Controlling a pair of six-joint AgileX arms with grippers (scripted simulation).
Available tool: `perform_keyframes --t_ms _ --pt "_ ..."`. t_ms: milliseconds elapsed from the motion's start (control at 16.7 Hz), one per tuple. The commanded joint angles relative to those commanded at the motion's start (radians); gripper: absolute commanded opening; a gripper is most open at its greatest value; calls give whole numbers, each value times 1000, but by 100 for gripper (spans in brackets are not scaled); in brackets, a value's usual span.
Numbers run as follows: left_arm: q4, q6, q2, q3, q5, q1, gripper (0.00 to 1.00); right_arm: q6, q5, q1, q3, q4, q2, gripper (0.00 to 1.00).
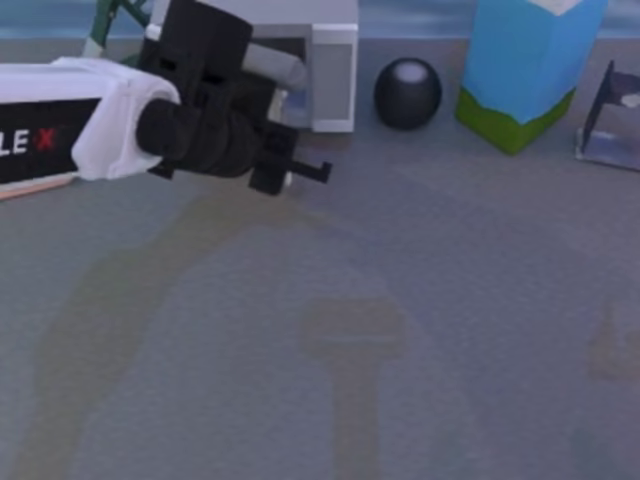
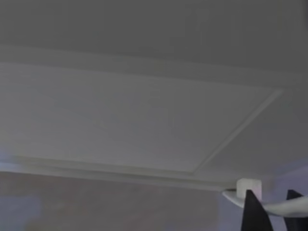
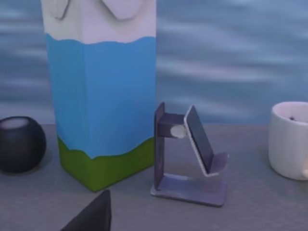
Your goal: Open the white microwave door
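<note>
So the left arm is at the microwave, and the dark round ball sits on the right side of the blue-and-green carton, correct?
Not quite. The left hand is indeed at the white microwave, but the top view shows the dark ball on the left side of the blue-and-green carton, between it and the microwave.

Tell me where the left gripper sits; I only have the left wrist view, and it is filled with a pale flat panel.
Observer: From above, the left gripper is at the front of the boxy white microwave, left of centre.
Operator: List what stands to its right.
Observer: A black round ball, then a tall blue-and-green carton.
Operator: Report the right arm.
Observer: Absent from the top view; its wrist camera faces the carton, a grey phone stand and a white mug.
</note>
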Motion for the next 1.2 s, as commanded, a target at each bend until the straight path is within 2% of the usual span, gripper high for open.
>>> perform_keyframes --t_ms 240,1200 --pt "4 37 -16 -19 24 19 0 0 0 0 0 0 0 100" --pt "4 39 -17 -20 25 19 0 0 0 0 0 0 0 100"
